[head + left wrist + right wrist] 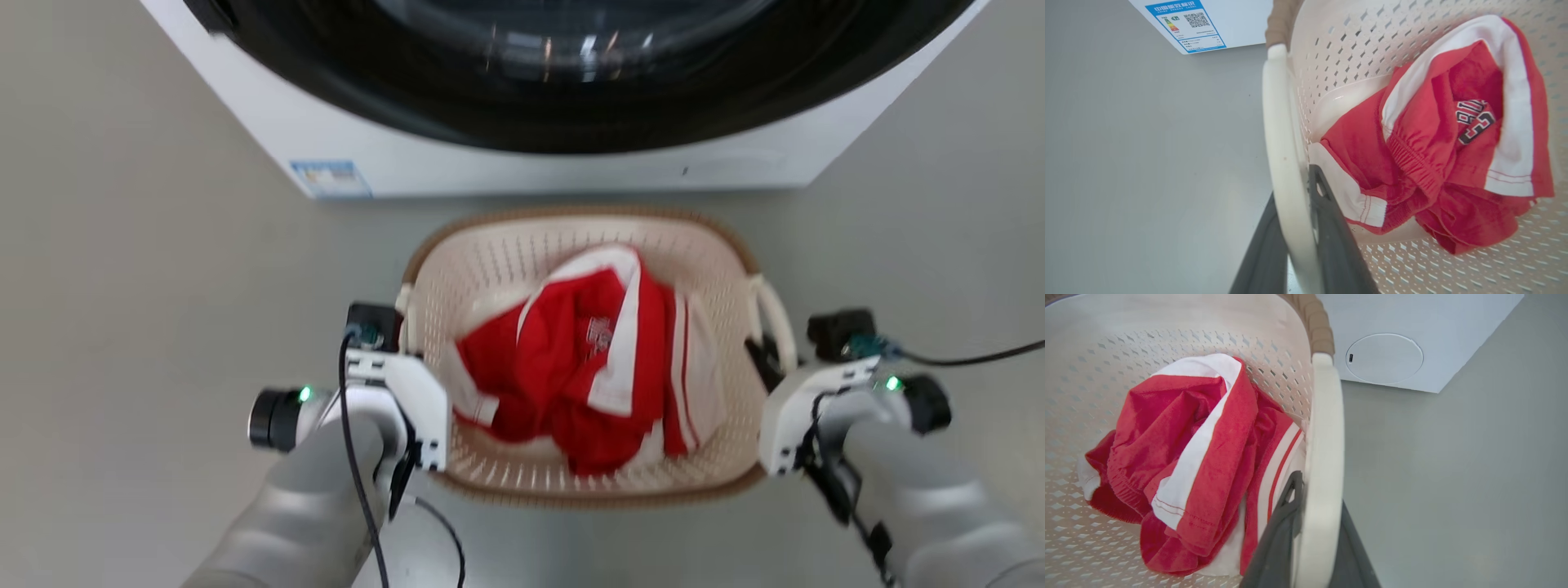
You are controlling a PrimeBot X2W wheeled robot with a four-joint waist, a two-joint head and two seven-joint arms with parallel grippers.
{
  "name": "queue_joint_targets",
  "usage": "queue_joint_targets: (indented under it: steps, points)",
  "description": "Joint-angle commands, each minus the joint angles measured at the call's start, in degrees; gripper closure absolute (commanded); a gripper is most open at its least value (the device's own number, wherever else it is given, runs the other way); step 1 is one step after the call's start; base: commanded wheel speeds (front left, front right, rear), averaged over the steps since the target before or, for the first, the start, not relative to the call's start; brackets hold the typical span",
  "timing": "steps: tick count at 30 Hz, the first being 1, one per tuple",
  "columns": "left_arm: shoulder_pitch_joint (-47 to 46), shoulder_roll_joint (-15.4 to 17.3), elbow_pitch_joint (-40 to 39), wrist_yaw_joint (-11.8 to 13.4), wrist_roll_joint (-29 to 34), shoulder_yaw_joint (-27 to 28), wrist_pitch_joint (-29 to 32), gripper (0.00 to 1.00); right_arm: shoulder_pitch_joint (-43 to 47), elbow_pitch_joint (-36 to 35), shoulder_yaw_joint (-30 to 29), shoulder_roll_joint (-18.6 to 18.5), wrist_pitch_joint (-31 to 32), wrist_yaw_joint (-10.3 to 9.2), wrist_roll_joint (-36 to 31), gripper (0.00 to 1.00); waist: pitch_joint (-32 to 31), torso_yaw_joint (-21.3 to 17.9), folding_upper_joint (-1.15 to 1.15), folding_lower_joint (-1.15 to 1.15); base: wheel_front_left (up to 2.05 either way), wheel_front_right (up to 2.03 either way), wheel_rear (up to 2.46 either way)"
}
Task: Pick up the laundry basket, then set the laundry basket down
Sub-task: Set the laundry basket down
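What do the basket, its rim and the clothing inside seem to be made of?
Basket: cream moulded plastic, matte, judging by the even rows of punched holes.
Rim: brown, ribbed like weaving; probably plastic too, though the look leaves it open.
Clothing: soft red and white fabric, creased, with stitched hems.

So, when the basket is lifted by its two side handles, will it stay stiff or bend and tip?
The laundry basket looks like moulded perforated plastic, so it is probably fairly stiff. Holding only red and white clothing, it is likely light. With the left claw and right claw gripping opposite handles, tipping seems unlikely.
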Motion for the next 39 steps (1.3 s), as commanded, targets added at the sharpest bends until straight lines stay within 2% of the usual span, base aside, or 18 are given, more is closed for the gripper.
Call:
queue_joint_targets:
  steps: [1, 6, 15, 22, 28, 39]
  points:
    - [-2.80, 0.66, -1.40, 0.74, 0.73, 0.17, -1.01, 1.00, -0.35, -1.76, 1.27, -0.09, -1.83, 1.00, -1.85, 1.00, 4.98, 1.25, 0.00, 0.00, 0.00, 0.00, 0.00]
    - [-5.36, 0.66, -3.12, 2.41, 0.69, -0.27, -3.49, 1.00, -3.22, -4.30, -0.52, -2.62, -2.12, 1.00, -4.11, 1.00, 10.24, 1.89, 0.00, 0.00, 0.00, 0.00, 0.00]
    - [-9.65, 0.66, -3.51, 3.63, 1.09, -0.27, -7.23, 1.00, -3.97, -10.01, -9.35, -5.28, -2.15, 1.00, -12.90, 1.00, 17.62, 1.82, 0.00, 0.00, 0.00, 0.00, 0.00]
    - [-12.08, 0.66, -3.38, 3.98, 2.13, 0.63, -7.97, 1.00, -3.03, -12.68, -15.45, -5.45, -2.15, 1.00, -18.61, 1.00, 20.87, 1.62, 0.00, 0.00, 0.00, 0.00, 0.00]
    - [-12.97, 0.66, -5.11, 4.86, 5.23, 3.60, -8.03, 1.00, -1.34, -14.57, -20.47, -4.84, -2.16, 1.00, -23.36, 1.00, 22.46, 1.84, 0.00, 0.00, 0.00, 0.00, 0.00]
    - [-11.49, 0.66, -5.88, 4.57, 8.75, 6.77, -8.04, 1.00, -0.10, -14.52, -24.47, -3.14, -2.16, 1.00, -27.03, 1.00, 23.70, 2.22, 0.00, 0.00, 0.00, 0.00, 0.00]
